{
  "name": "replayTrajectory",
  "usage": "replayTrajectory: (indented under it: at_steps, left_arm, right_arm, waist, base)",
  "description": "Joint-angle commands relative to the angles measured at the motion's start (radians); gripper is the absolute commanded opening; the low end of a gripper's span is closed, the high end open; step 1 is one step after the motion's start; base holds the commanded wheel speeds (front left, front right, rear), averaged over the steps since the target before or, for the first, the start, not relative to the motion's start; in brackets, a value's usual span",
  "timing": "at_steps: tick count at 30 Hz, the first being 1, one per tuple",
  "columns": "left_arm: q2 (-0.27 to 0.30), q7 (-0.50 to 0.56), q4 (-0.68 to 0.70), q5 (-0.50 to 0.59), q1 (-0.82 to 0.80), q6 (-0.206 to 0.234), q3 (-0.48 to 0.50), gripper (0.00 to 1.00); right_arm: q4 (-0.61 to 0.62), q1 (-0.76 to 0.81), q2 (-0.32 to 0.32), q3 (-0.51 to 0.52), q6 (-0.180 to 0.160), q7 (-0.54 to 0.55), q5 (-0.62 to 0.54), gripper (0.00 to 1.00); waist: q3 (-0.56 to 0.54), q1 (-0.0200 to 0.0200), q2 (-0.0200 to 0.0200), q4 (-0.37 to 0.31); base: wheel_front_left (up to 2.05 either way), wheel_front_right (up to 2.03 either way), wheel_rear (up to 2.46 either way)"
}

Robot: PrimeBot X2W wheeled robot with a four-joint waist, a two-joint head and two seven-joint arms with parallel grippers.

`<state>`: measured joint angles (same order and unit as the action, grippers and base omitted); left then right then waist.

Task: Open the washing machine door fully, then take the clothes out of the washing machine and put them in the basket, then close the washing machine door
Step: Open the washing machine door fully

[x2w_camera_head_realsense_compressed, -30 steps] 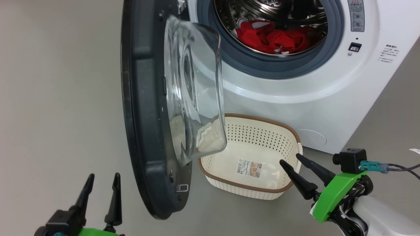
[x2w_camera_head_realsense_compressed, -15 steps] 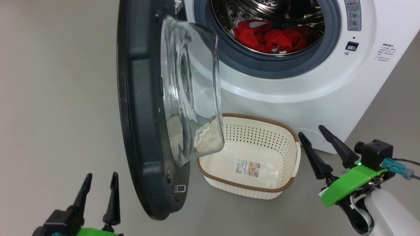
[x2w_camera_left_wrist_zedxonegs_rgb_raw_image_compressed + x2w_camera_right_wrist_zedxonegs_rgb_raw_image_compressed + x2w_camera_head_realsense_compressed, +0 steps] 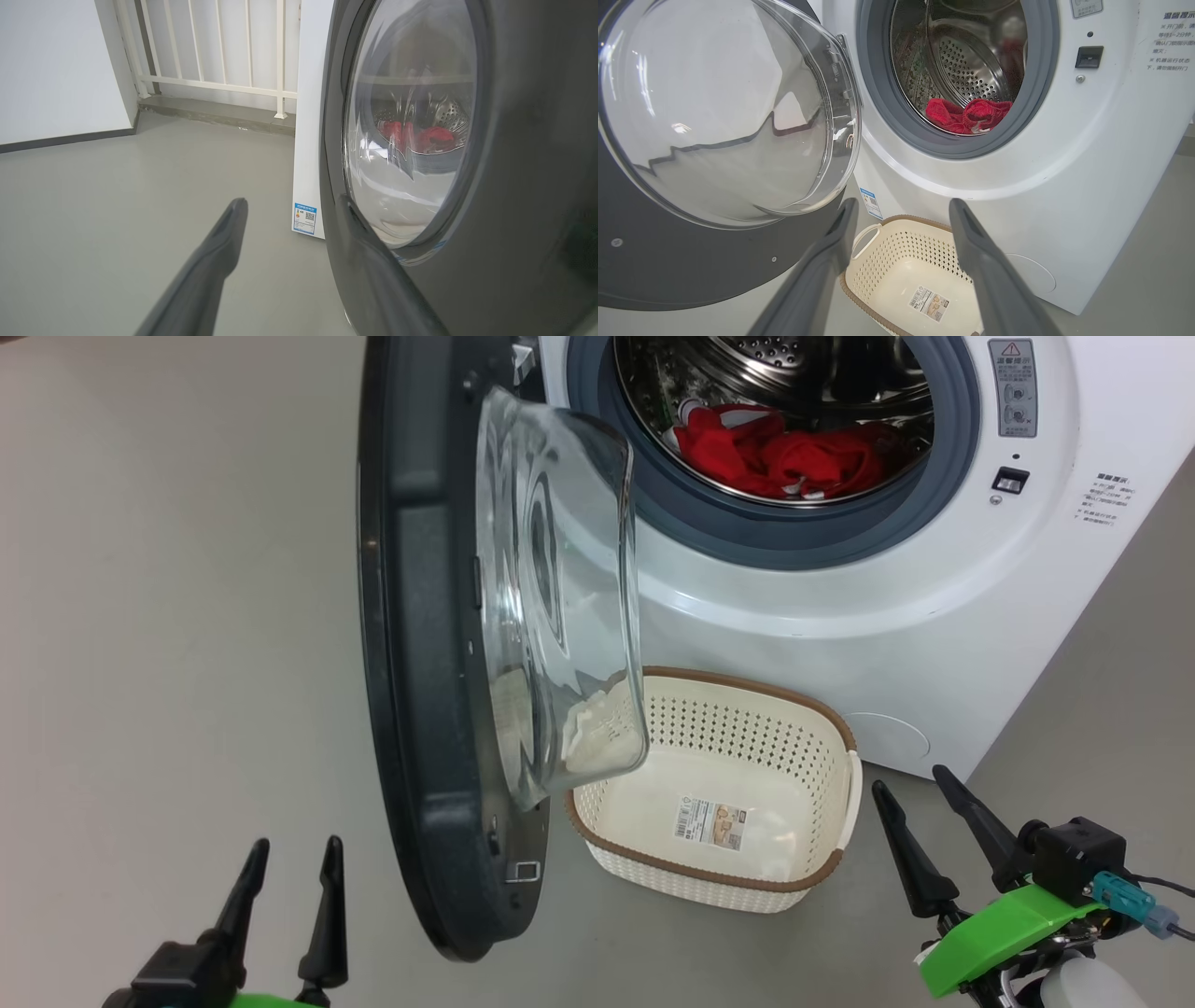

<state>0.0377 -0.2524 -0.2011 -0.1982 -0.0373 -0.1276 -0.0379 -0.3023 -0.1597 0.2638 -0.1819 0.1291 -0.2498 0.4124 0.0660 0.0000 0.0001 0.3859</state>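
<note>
A: On the floor point(image 3: 140, 616) just before the washing machine point(image 3: 840, 616), spotted the basket point(image 3: 691, 889), empty but for a paper label point(image 3: 711, 821). Finished with anything so far?

B: Only with the washing machine door point(image 3: 411, 663), by the look of it. Swung well out from the opening on its left-side hinge, edge-on to the head view. Hard to call it fully open or just short.

A: And left to do?

B: Nearly everything. Need to lift the clothes point(image 3: 784, 457) off the bottom of the drum point(image 3: 794, 364), drop them into the basket, then shut the door.

A: Holding anything?

B: No. Found the left fingers point(image 3: 327, 905) spread apart and empty, low on the door's outer side, near it. Found the right fingers point(image 3: 904, 845) spread and empty too, just right of the basket, pointing toward the machine.

A: Gain anything from the wrists?

B: From the right wrist, a straighter look into the drum, with the clothes low at the front and the bowl of door glass almost full-face. From the left wrist, the door's outer face, with the red seen through the glass. Beyond it, a blue sticker point(image 3: 304, 218) on the machine's side and a white railing point(image 3: 210, 85), both missed by the head view.
</note>
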Motion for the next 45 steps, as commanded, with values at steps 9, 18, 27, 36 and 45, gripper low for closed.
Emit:
replayTrajectory:
  at_steps: [9,18,27,36,45]
  left_arm:
    - [0.014,-0.009,0.027,-0.024,-0.008,-0.003,0.034,1.00]
    - [0.013,-0.009,0.209,-0.132,-0.053,-0.003,0.099,0.00]
    - [0.013,-0.009,0.503,-0.140,-0.068,-0.003,0.009,0.00]
    - [0.026,-0.009,0.581,-0.096,-0.031,-0.003,-0.280,0.00]
    - [0.041,-0.009,0.416,-0.156,0.000,-0.003,-0.430,0.00]
  right_arm:
    - [0.027,0.003,-0.005,-0.005,0.002,-0.012,-0.017,1.00]
    - [0.029,0.005,-0.004,0.000,0.002,-0.012,-0.017,1.00]
    - [0.026,0.010,-0.002,0.002,0.002,-0.012,-0.019,1.00]
    - [0.033,-0.001,-0.001,-0.005,0.002,-0.012,-0.022,1.00]
    - [0.042,-0.009,-0.003,-0.005,0.002,-0.012,-0.032,1.00]
  waist:
    - [-0.005,0.0000,-0.0001,-0.001]
    - [-0.011,0.0000,-0.0001,0.013]
    - [-0.020,0.0000,-0.0001,0.016]
    - [-0.011,0.0000,-0.0001,0.011]
    - [-0.009,0.0000,-0.0001,0.008]
  base:
    - [0.00,0.00,0.00]
    - [0.00,0.00,0.00]
    - [0.00,0.00,0.00]
    - [0.00,0.00,0.00]
    - [0.00,0.00,0.00]
